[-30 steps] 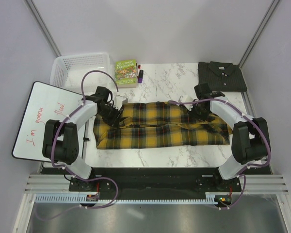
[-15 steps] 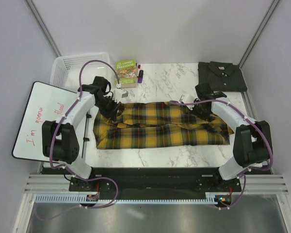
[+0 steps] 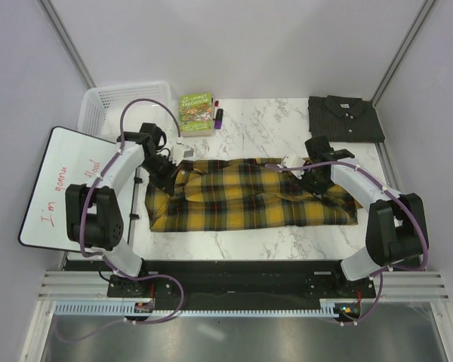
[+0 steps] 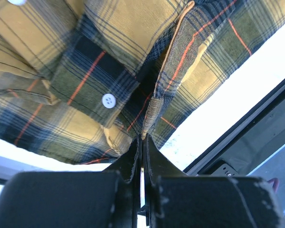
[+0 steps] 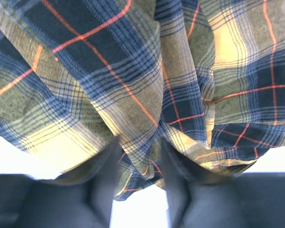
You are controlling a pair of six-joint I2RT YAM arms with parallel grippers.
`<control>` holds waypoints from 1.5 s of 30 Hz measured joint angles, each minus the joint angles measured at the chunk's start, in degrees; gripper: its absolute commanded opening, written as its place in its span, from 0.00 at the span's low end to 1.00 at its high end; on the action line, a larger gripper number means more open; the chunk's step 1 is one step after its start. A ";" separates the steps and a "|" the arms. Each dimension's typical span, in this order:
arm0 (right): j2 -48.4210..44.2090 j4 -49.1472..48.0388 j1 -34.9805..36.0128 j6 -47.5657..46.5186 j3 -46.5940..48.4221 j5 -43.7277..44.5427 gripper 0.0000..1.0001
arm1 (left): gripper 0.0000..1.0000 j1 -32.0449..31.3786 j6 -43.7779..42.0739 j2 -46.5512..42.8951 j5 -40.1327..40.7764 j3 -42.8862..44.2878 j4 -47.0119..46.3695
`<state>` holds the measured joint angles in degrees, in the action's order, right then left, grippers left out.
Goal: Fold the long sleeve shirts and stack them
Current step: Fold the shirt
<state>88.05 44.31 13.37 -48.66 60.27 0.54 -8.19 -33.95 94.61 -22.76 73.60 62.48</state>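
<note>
The plaid shirt [image 3: 249,197] lies across the middle of the marble desk [image 3: 272,124], folded into a long band running from near the left edge toward the right edge. The charcoal grey shirt [image 3: 346,117] sits folded at the far right corner. The step in hand looks like another lengthwise fold of the plaid shirt, with both arms over the middle of the band's depth.

The left end effector [image 3: 168,175] is clamped on the cloth near the band's left end, midway between its far and near edges. The right end effector [image 3: 315,179] sits mid-band toward the right end.

The left wrist view shows what the overhead view cannot. Its fingers [image 4: 154,164] press together with a thin hem rising from between them, and a white button [image 4: 109,100] sits close by. In the right wrist view the fingers [image 5: 104,166] are blurred and stand apart, with a bunched fold of plaid between them. They do not pinch it but merely straddle it.

Only the overhead view shows the whole band, the white basket [image 3: 128,102] at the far left corner and the whiteboard [image 3: 60,185] at the left edge.

The next move probably calls for a sure hold on the right side. Both ends would then travel together toward the near edge, kept level so the band does not skew.
</note>
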 measured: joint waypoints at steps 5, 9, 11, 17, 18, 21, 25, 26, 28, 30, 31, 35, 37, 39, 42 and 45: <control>0.00 -0.87 0.00 -0.11 0.00 0.20 0.56 | 0.02 0.20 0.02 1.53 -1.01 3.30 0.90; -0.02 -0.83 0.00 -0.50 0.00 0.17 0.57 | 0.02 0.20 0.04 2.64 -2.60 5.49 1.79; -0.02 -0.59 0.00 -0.90 0.00 0.17 0.55 | 0.02 0.20 0.07 3.19 -3.19 7.08 2.21; 0.07 -2.80 0.04 -1.73 -1.29 1.70 0.26 | 0.02 0.20 0.11 4.85 -3.89 12.39 3.56; 0.20 -3.63 0.04 -2.01 -1.86 2.58 0.17 | 0.02 0.20 0.11 5.05 -4.07 13.07 3.82; 1.07 -5.57 0.02 -2.01 -2.78 4.81 0.00 | 0.02 0.24 0.11 5.46 -4.39 14.91 4.70; 1.07 -7.78 -0.04 -0.83 -2.45 6.58 0.00 | 0.02 0.59 0.09 5.53 -4.46 17.16 6.21; 0.81 -7.98 -0.04 -0.61 -2.27 6.80 0.00 | 0.02 0.70 0.07 5.53 -4.48 17.53 6.49; -0.22 -7.96 -0.02 -0.42 -2.14 6.88 0.00 | 0.02 1.11 0.04 5.53 -4.52 18.12 6.84; -2.29 -7.61 -0.02 -0.24 -2.14 6.80 0.00 | 0.02 1.73 0.00 5.53 -4.59 18.29 7.43; -3.17 -7.43 -0.02 -0.22 -2.16 6.78 0.00 | 0.02 2.10 -0.02 5.53 -4.63 18.29 7.85; -7.39 -7.56 -0.02 -0.61 -4.22 6.05 0.15 | 0.02 2.99 -0.66 4.92 -4.79 16.48 8.00; -8.13 -7.52 0.00 -0.66 -5.92 5.51 0.19 | 0.02 3.08 -0.87 4.24 -4.92 13.75 7.17; -7.74 -7.48 0.00 -0.63 -7.34 5.33 0.30 | 0.02 3.08 -0.98 3.48 -5.03 9.22 5.84; -6.25 -7.41 -0.02 -0.70 -8.70 5.25 0.54 | 0.25 3.08 -0.98 2.82 -5.03 1.86 3.19; -5.57 -6.60 -0.13 -0.63 -9.38 5.11 0.57 | 0.34 3.08 -1.09 2.49 -4.81 -5.27 0.46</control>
<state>82.48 37.71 13.23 -49.30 50.89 5.65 -5.10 -35.05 97.10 -27.57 68.34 62.94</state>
